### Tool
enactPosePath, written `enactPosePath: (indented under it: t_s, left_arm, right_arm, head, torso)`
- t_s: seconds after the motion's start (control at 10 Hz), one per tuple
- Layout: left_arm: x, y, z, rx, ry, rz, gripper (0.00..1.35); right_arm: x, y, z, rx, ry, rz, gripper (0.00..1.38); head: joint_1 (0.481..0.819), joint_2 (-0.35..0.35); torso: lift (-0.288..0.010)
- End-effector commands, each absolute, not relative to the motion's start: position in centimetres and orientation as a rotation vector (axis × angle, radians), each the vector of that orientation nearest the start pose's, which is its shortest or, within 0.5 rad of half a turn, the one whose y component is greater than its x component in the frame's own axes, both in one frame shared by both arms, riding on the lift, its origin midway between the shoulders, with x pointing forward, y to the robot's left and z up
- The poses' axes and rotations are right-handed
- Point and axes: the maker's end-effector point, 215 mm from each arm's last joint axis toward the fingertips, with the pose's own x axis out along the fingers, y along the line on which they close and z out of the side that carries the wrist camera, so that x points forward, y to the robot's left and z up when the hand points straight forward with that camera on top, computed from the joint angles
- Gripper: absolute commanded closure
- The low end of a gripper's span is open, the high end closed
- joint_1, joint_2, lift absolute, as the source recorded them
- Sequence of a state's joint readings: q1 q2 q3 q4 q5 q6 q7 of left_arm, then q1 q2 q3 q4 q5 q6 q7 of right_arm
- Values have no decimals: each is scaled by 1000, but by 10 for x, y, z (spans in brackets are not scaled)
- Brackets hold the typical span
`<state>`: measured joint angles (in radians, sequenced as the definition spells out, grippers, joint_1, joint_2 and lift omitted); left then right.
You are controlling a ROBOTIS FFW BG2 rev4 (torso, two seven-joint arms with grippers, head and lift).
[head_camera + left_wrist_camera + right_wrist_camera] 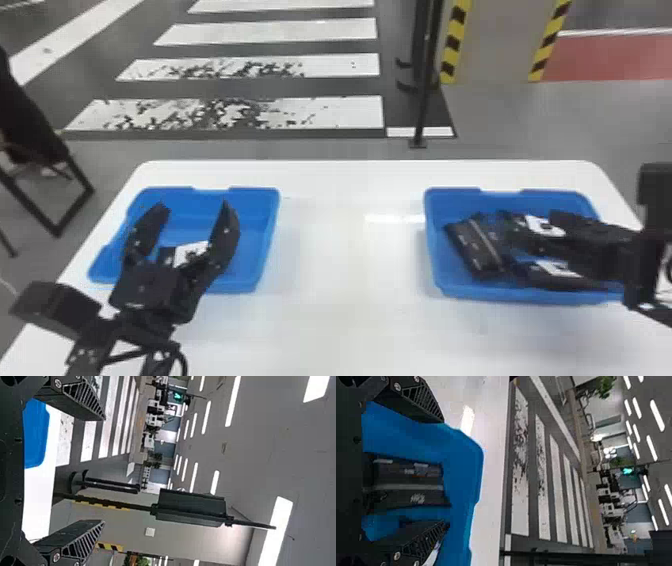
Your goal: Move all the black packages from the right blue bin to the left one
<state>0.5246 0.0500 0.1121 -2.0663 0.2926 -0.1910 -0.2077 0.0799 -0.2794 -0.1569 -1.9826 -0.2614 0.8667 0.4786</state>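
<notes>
Shows blue on the left bin (272, 212) and right bin (431, 240), plain white on the table (350, 310). Is black on the package (467, 250), pale-striped. Alternates white and dark grey over the crosswalk (330, 112), black-speckled in places. Slants yellow and black along the pillar edging (454, 42).

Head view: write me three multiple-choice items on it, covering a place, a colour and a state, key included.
1. The right gripper is at:
A) the left bin
B) the right blue bin
C) the floor

2. The table top is:
A) white
B) red
C) green

3. The left gripper's fingers are:
A) pressed together
B) shut on a package
C) spread apart

1: B, its fingers reach in over that bin, beside black packages.
2: A, the surface between the bins is white.
3: C, a wide gap separates the fingertips.
</notes>
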Motion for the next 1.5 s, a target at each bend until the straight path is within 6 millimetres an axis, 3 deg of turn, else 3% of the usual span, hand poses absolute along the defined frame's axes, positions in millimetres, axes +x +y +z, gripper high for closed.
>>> enactPosePath:
  t_s: [0.0,0.1,0.3,0.7,1.4]
  left_arm:
    - [433,249,-273,-183,-177,-134,114]
    - [433,246,-271,-183,-182,-141,114]
    - [433,245,-270,-161,-185,-147,114]
    - [433,250,-270,-148,-185,-140,114]
    - [430,260,-272,-146,-181,-124,116]
  right_arm:
    - [513,-280,-396,70,606,337,140]
    - [516,-282,-409,68,639,323,140]
    - [520,-256,-438,78,700,362,159]
    - [535,-219,-458,72,732,414,160]
    - [530,-205,-479,75,798,421,254]
  head:
    - [695,13]
    - [695,-8]
    - [695,-40]
    - [695,12]
    - [695,62]
  torso:
    - [-140]
    - [-140]
    - [-140]
    - [-140]
    - [-140]
